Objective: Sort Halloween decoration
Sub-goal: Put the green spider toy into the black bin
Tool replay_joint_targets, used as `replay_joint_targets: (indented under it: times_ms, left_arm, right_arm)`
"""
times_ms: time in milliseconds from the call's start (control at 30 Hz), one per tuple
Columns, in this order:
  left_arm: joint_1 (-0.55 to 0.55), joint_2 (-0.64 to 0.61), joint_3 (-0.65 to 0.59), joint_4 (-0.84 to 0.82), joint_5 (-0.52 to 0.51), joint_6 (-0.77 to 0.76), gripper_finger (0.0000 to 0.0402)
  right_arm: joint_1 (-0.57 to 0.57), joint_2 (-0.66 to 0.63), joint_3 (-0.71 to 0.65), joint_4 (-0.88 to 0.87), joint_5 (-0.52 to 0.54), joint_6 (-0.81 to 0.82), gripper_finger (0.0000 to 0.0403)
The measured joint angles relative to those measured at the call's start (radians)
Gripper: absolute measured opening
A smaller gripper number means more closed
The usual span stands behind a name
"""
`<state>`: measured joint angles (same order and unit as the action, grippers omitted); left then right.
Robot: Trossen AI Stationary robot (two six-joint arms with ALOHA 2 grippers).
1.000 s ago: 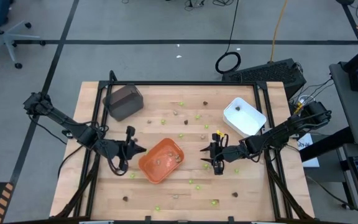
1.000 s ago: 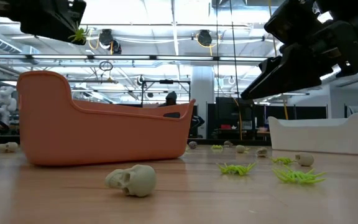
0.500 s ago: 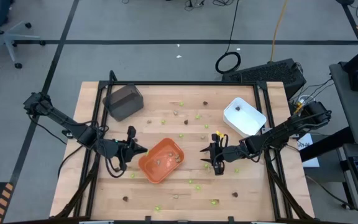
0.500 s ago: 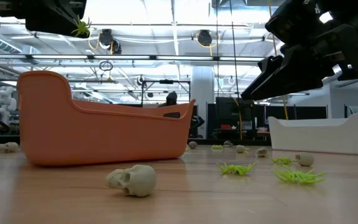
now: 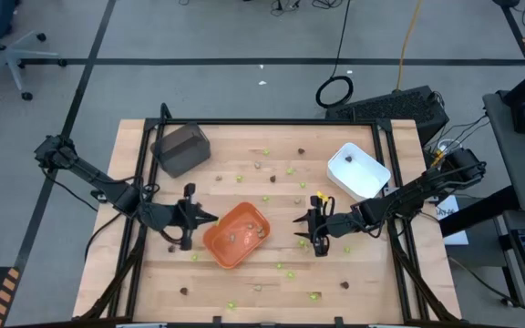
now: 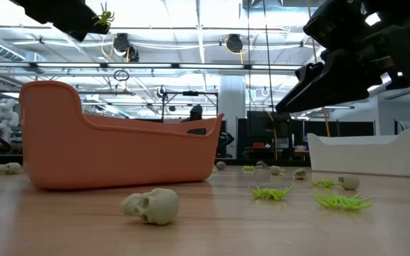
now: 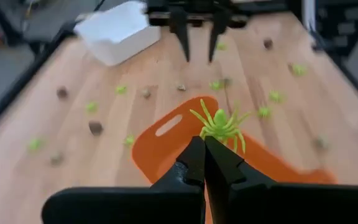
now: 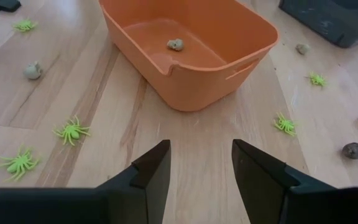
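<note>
My left gripper is pinched fully closed on a lime-green spider, held in the air just beside the orange tray, on the side facing the worktop's left edge. The tray sits near the middle of the worktop, and several tan-grey skulls lie inside it. My right gripper hangs above the worktop on the tray's other side, its jaws partly apart and holding nothing. More lime-green spiders lie on the bare wood beside the tray, with tan-grey skulls and dark brown pieces scattered farther out. A white tray stands near the right edge, and a dark grey tray near the far left corner.
</note>
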<state>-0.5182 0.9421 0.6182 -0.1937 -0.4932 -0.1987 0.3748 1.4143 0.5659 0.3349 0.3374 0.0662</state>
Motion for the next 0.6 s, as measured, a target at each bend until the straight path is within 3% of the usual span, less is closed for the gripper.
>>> replay_joint_targets:
  times_ms: [333, 500, 600]
  left_arm:
    - [0.000, 0.000, 0.000, -0.026, -0.031, -0.359, 0.0000]
    - [0.017, 0.000, 0.000, -0.065, -0.125, -0.398, 0.0000]
    - [0.082, -0.001, 0.000, -0.104, -0.123, -0.398, 0.0000]
  right_arm:
    - [0.000, 0.000, 0.000, 0.022, 0.001, 0.001, 0.0155]
    - [0.000, 0.000, 0.000, 0.043, 0.001, 0.001, 0.0155]
    - [0.000, 0.000, 0.000, 0.043, 0.002, 0.001, 0.0155]
